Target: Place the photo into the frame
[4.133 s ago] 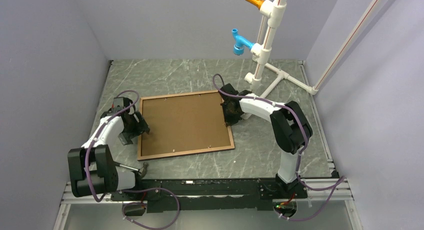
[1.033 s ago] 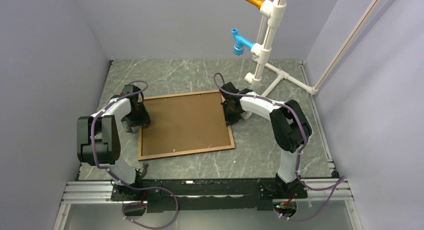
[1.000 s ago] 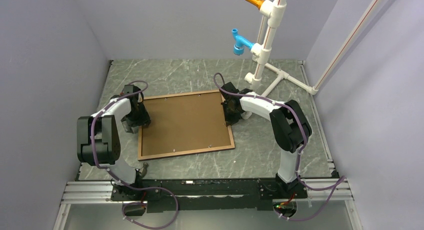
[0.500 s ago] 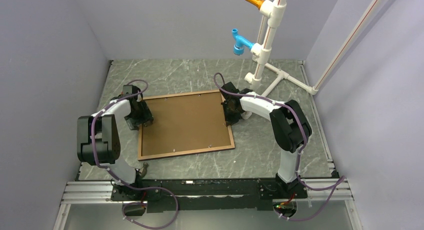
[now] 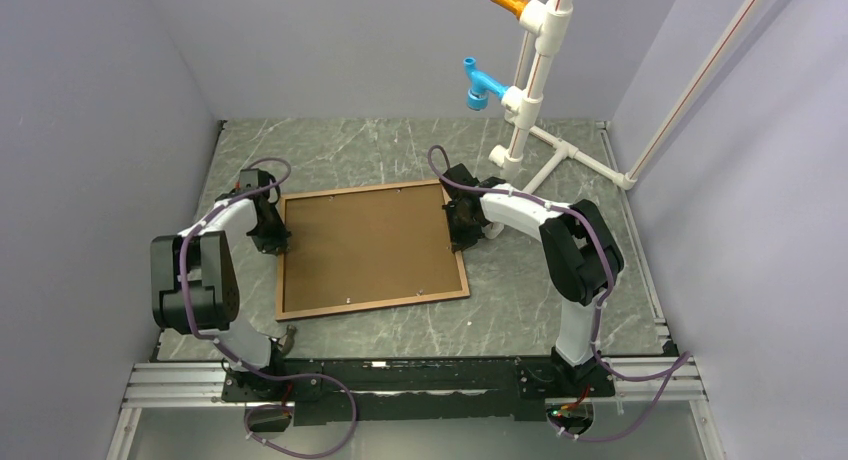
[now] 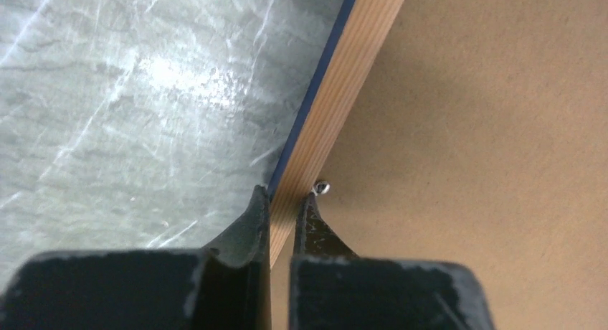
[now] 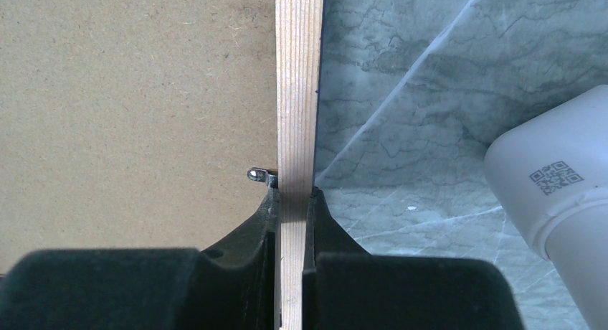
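Observation:
The frame (image 5: 370,305) lies flat on the marble table, wood face up, its dark navy face showing only as a thin edge (image 6: 315,79). A plain brown backing board (image 5: 365,245) fills it. The photo is hidden. My left gripper (image 5: 271,230) is shut on the frame's left rail (image 6: 351,79), one finger outside it and one inside beside a small metal tab (image 6: 322,188). On the opposite side my right gripper (image 5: 458,225) is shut on the right rail (image 7: 299,79), just below another tab (image 7: 259,175).
A white pipe stand (image 5: 520,100) with a blue fitting (image 5: 482,83) and an orange one rises at the back right, its feet spread on the table behind the right arm. Grey walls close in on three sides. A white foot of the stand sits right of the rail.
The left gripper has slid onto the frame's left rail and closed on it. The right gripper keeps its grip on the right rail; the frame has not shifted.

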